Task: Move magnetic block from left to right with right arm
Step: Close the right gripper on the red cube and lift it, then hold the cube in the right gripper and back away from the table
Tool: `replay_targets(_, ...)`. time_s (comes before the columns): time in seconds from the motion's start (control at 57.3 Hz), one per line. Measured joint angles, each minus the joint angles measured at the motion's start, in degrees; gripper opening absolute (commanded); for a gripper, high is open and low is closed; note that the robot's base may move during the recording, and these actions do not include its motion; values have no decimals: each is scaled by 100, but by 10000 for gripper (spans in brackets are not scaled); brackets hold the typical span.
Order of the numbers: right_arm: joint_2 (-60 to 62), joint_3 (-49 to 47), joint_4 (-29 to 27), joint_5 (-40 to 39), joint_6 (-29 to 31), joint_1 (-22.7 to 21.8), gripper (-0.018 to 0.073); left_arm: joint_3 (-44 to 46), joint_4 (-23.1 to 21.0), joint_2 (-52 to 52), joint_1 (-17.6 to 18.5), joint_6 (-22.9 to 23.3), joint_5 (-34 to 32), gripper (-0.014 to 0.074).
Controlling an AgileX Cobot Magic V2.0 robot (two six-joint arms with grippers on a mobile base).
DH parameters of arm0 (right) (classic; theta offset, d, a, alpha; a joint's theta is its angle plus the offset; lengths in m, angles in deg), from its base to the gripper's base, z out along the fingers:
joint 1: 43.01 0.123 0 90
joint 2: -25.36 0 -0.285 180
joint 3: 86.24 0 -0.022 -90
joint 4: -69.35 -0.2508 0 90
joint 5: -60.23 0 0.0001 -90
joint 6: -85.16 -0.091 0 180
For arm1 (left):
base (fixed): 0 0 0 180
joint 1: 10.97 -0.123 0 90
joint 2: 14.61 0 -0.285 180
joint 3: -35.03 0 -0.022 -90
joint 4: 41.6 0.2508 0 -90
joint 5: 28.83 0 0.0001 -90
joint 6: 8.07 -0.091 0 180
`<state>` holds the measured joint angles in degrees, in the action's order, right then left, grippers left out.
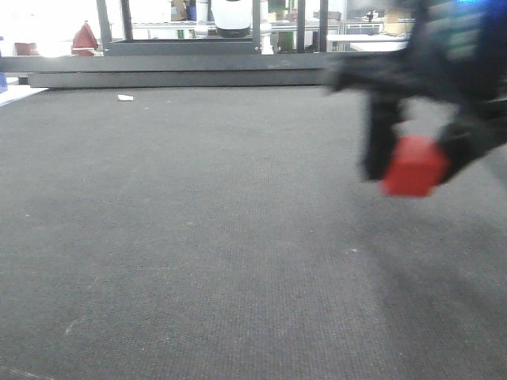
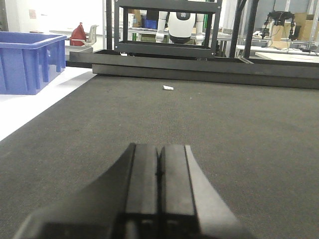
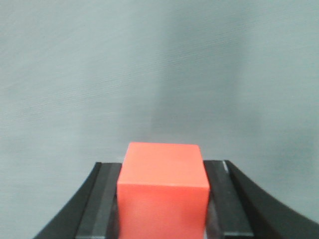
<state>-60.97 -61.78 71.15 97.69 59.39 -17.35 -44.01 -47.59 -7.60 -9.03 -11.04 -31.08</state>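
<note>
The magnetic block (image 1: 413, 166), a plain bright-red cube, hangs above the dark mat at the right of the front view, blurred. My right gripper (image 1: 412, 162) is shut on it, one black finger on each side. In the right wrist view the block (image 3: 163, 189) fills the space between the two pads (image 3: 102, 199), with only grey mat beyond it. My left gripper (image 2: 160, 164) is shut with nothing in it, its pads pressed together well above the mat (image 2: 199, 124).
A blue plastic crate (image 2: 30, 59) stands on a white surface off the mat's left edge. A small white scrap (image 2: 168, 88) lies on the mat far back. A dark rail and metal racking (image 2: 167, 47) run along the far edge.
</note>
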Motion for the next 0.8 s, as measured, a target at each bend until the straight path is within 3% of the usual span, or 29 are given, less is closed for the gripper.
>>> replay_targets(0.244, 1599, 1241, -181, -998, 1707, -1322, 223, 0, 0, 0, 0, 0, 0, -126)
replay_targets(0.349, 2258, 1689, -181, -1507, 2181, -1766, 223, 0, 0, 0, 0, 0, 0, -126)
replay_targets(0.611, 3757, 2554, -181, -2789, 2412, -2165, 223, 0, 0, 0, 0, 0, 0, -126)
replay_targets(0.803, 4784, 2855, -181, -2982, 2435, -2179, 223, 0, 0, 0, 0, 0, 0, -126)
